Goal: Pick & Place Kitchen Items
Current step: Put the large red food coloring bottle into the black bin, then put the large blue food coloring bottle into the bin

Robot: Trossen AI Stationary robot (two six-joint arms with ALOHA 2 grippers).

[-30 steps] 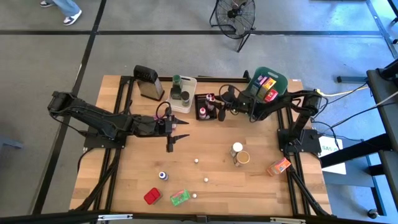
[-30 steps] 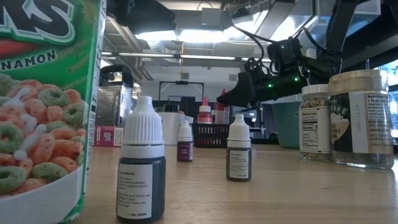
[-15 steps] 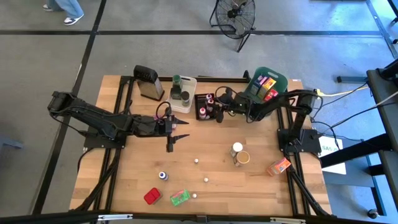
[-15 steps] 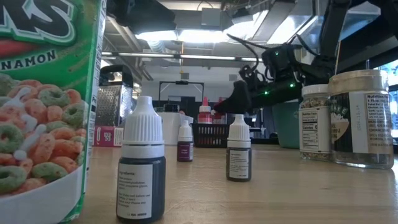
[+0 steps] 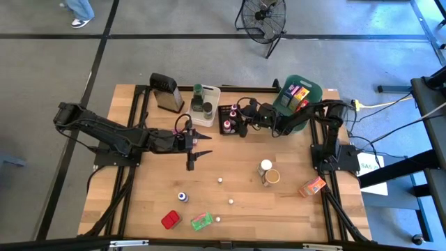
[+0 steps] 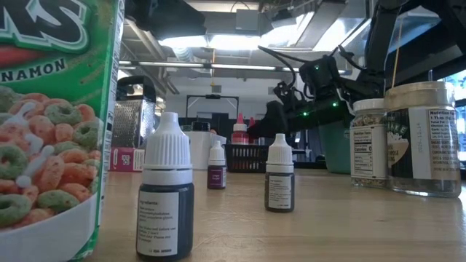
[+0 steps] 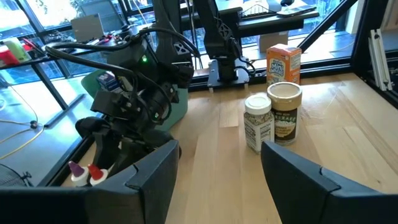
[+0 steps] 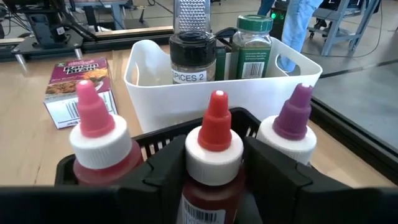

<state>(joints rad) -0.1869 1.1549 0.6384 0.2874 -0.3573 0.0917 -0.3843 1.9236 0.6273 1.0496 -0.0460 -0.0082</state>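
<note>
From above, the right gripper (image 5: 242, 127) reaches over the small black slotted bin (image 5: 226, 119) at the back of the wooden desk (image 5: 244, 209), where the squeeze bottles stand; the left gripper (image 5: 198, 159) hangs over the desk's middle with its jaws parted and nothing between them. Two jars, one white-lidded (image 5: 265, 167) and one tan-lidded (image 5: 272, 177), stand well apart from both, as do the orange carton (image 5: 312, 186), the red packet (image 5: 170, 219) and the green packet (image 5: 201, 221) near the front edge. At desk height, three small white-capped dropper bottles (image 6: 166, 200) stand in the foreground beside a green cereal box (image 6: 51, 124), with the right arm above the black bin far behind. The left wrist view looks between its own spread jaws toward the two jars (image 7: 273, 118) and the teal bin (image 7: 168, 102). The right wrist view shows the red-capped squeeze bottle (image 8: 214, 155) standing in the black bin, directly between the two dark fingers (image 8: 155, 171); the jaws are around its neck, and whether they press it I cannot tell. A pink-capped bottle (image 8: 96, 140) and a purple-capped bottle (image 8: 292, 127) flank it, with the white tub (image 8: 249, 84) behind.
</note>
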